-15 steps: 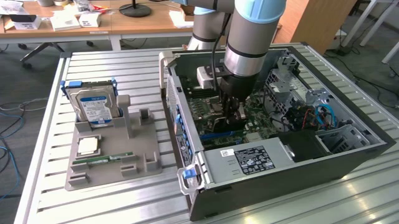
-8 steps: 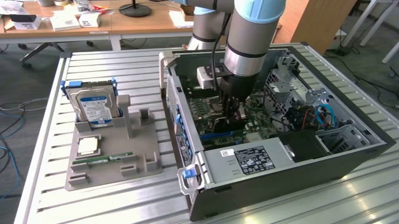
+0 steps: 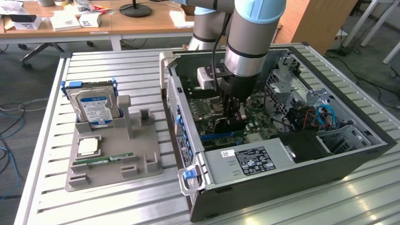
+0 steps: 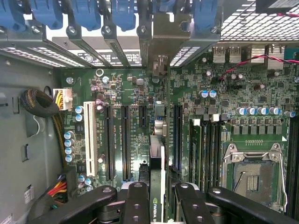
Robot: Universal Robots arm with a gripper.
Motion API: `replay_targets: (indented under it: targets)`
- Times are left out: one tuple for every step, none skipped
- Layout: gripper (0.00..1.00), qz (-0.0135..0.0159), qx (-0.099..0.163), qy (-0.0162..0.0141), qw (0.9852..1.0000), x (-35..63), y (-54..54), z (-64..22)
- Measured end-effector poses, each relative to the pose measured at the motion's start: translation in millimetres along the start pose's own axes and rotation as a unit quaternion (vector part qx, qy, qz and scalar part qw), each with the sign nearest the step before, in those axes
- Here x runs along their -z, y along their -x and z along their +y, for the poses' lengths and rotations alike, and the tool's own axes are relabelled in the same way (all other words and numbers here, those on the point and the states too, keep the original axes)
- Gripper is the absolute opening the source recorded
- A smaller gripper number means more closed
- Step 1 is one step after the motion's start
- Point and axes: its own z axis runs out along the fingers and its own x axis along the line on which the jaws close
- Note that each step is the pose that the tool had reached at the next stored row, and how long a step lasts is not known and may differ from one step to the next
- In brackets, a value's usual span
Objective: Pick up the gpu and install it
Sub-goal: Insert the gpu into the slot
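Note:
My gripper (image 3: 235, 111) is down inside the open computer case (image 3: 350, 159), over the green motherboard (image 3: 262, 123). In the wrist view the gripper (image 4: 159, 201) is shut on the gpu (image 4: 158, 163), which shows edge-on as a thin black card between the two black fingers (image 4: 136, 203). The card stands upright above the motherboard (image 4: 219, 107), in line with the long black expansion slots (image 4: 125, 140). Its silver end bracket (image 4: 161, 28) reaches the case's rear slot openings under the blue clips. I cannot tell whether the card's edge sits in a slot.
At the exterior view's left a grey parts holder (image 3: 134, 164) carries a silver hard drive (image 3: 93, 108), a processor chip (image 3: 88, 146) and a green memory stick (image 3: 103, 161). The power supply (image 3: 247, 161) fills the case's near end. The open processor socket (image 4: 254, 175) and a cable bundle (image 4: 42, 105) flank the slots.

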Motion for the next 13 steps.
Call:
replay_targets:
  targets:
    - [0.26,0.0,0.0,-0.0004,1.0,0.0,0.0,0.2]
    - [0.26,0.0,0.0,-0.0005,1.0,-0.1,0.0,0.2]
    - [0.26,-0.0001,0.0,-0.0006,1.0,-0.1,0.0,0.1]
    - [0.26,-0.0001,0.0,-0.0007,1.0,-0.2,0.0,0.2]
    - [0.26,-0.0001,0.0,-0.0007,1.0,-0.4,-0.1,0.2]
    - [0.26,-0.0001,0.0,-0.0009,1.0,-0.6,-0.1,0.3]
    - [0.26,-0.0001,0.0,-0.0009,1.0,-0.9,-0.1,0.3]
    - [0.26,0.0,0.0,-0.0009,1.0,-0.9,-0.1,0.3]
    - [0.26,0.0,0.0,-0.0009,1.0,-0.9,0.0,0.3]
    - [0.26,-0.0001,0.0,-0.001,1.0,-0.9,0.0,0.3]
    - [0.26,-0.0001,0.0,-0.001,1.0,-0.9,0.0,0.3]
    - [0.26,-0.0001,0.0,-0.001,1.0,-0.9,0.0,0.3]
    - [0.26,-0.0001,0.0,-0.001,1.0,-1.0,0.0,0.3]
